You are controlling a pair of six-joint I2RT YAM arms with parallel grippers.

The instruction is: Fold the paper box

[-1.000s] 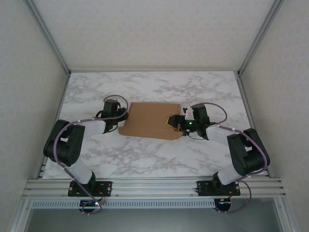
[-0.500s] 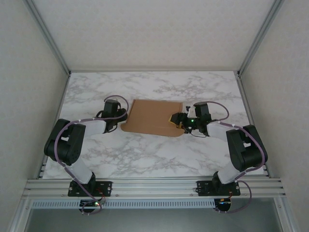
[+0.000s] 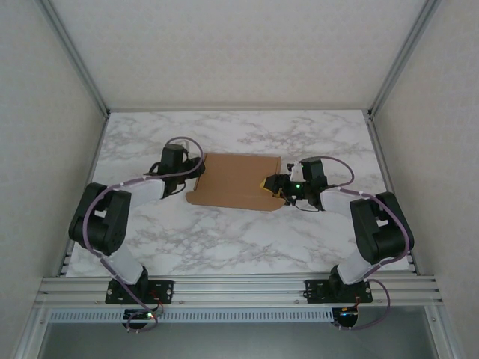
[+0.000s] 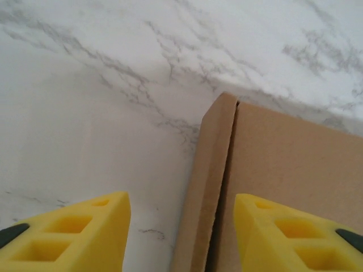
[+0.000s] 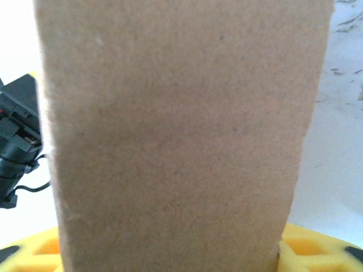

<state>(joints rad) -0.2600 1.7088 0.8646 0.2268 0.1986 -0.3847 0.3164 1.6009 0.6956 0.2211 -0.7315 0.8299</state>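
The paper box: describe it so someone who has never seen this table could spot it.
On the white marble table, look between the left arm and the right arm. The paper box is the unprinted brown cardboard piece lying there, the only brown thing on it.

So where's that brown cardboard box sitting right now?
In the top view the paper box lies at the middle of the table, left end effector at its left edge, right end effector at its right edge.

Legible text, labels, brands, numbers, signs: none in any view | paper box: plain brown cardboard, unprinted faces | table: grey marble veining, no lettering
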